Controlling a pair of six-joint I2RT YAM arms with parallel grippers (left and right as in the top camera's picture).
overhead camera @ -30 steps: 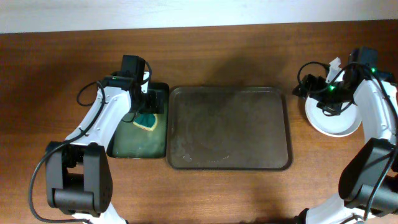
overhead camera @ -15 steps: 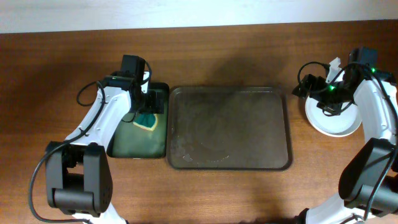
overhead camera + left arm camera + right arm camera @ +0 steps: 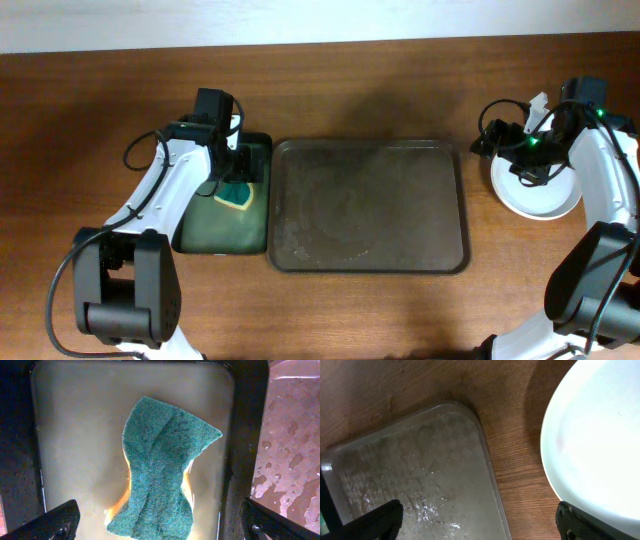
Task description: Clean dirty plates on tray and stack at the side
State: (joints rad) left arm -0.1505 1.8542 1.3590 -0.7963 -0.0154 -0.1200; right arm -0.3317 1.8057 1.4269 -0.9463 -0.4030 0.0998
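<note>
The dark brown tray [image 3: 368, 205] lies mid-table with nothing on it, its floor wet [image 3: 410, 475]. The white plates [image 3: 540, 195] rest on the table to its right; only the top one shows, white [image 3: 600, 445]. My right gripper [image 3: 488, 146] hovers open over the gap between the tray's far right corner and the plates [image 3: 480, 527], holding nothing. My left gripper [image 3: 236, 168] hangs open above a green and yellow sponge [image 3: 160, 470], one finger [image 3: 55, 522] on each side, apart from it.
The sponge [image 3: 236, 192] lies in a smaller black tray [image 3: 262, 142] with a green, wet inside, right against the brown tray's left edge. Its dark rim [image 3: 245, 435] runs beside the sponge. Both arms' cables loop near the wrists.
</note>
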